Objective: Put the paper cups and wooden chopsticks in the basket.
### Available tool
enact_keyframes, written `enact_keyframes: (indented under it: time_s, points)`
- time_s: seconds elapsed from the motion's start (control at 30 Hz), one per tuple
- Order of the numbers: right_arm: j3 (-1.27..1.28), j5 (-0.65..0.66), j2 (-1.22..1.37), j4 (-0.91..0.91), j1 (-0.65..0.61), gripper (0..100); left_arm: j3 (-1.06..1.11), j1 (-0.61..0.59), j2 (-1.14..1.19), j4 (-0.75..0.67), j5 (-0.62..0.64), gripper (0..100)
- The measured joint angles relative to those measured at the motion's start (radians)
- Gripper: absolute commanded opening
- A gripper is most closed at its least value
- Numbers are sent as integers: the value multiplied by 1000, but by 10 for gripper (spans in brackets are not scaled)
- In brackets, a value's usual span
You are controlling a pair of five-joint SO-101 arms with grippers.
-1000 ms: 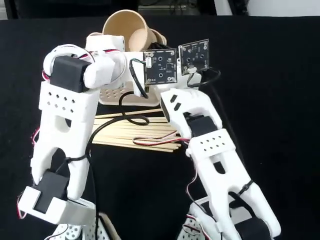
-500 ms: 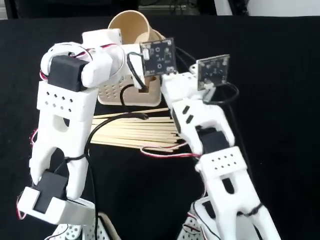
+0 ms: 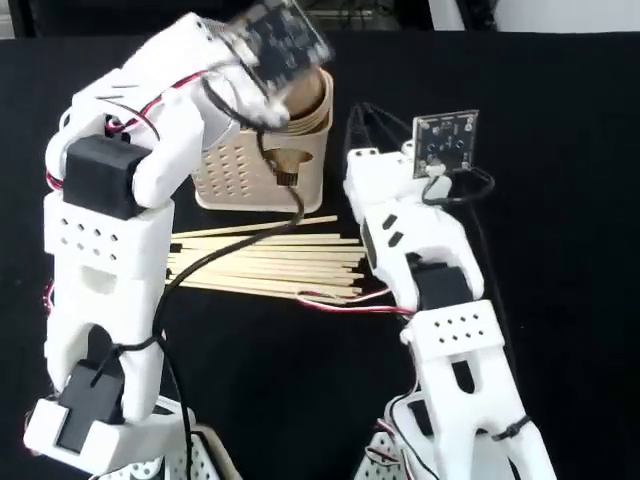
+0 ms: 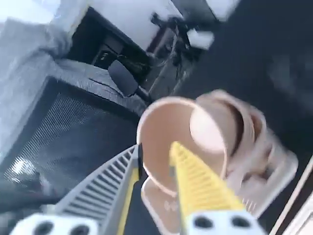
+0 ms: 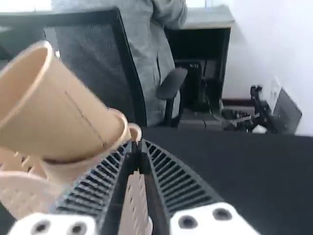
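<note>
Black cloth covered the surface [image 3: 560, 200]. At upper centre of the high view, the left gripper [image 4: 155, 147] held its fingers parted astride the rim of a paper cup [image 4: 161, 122] tilted in the basket [image 3: 240, 170]. Below the basket lay wooden chopsticks [image 3: 260, 265]. The right gripper [image 5: 137, 144] had its fingers clenched, empty.

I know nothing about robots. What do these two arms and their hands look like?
The left arm and right arm are blocky white plastic with black motor blocks, rows of small holes, and red, white and black wires. Each wrist carries a dark circuit board. The left hand has ribbed yellow and grey fingers; the right hand's are ribbed black.
</note>
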Motion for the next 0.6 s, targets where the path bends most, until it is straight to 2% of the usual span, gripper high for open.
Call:
enact_keyframes:
  time_s: [0.17,0.27,0.47,0.6]
  points:
    - [63,0,-38,11,40,12,106,-49,2,-239,425,51]
    - [110,0,-83,11,58,12,199,-75,2,-420,588,51]
    - [189,0,-201,11,63,12,488,-71,3,-741,634,51]
    - [199,0,-230,11,63,12,583,-49,3,-809,635,51]
